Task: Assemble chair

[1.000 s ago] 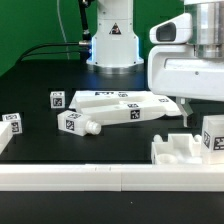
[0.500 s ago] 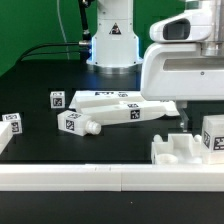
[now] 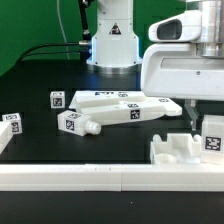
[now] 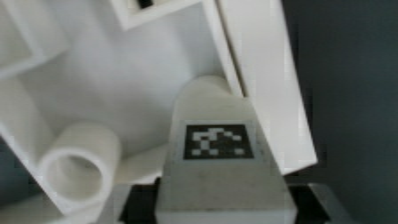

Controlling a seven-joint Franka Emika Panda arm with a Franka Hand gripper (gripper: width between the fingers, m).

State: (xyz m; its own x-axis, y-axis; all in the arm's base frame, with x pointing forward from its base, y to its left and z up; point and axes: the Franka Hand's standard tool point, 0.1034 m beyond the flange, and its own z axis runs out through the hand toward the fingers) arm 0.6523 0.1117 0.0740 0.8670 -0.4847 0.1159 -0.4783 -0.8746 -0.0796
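Fingers (image 4: 313, 203) of the gripper (image 4: 217, 200) clench a tagged white plastic chair part (image 4: 217, 115), which sits squarely between them.

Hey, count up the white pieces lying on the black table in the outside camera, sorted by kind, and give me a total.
Small tagged blocks: 2
Long tagged parts: 3
Boxy seat frame: 1
Plain long rail: 1
Partly seen piece at the left edge: 1
Total: 8
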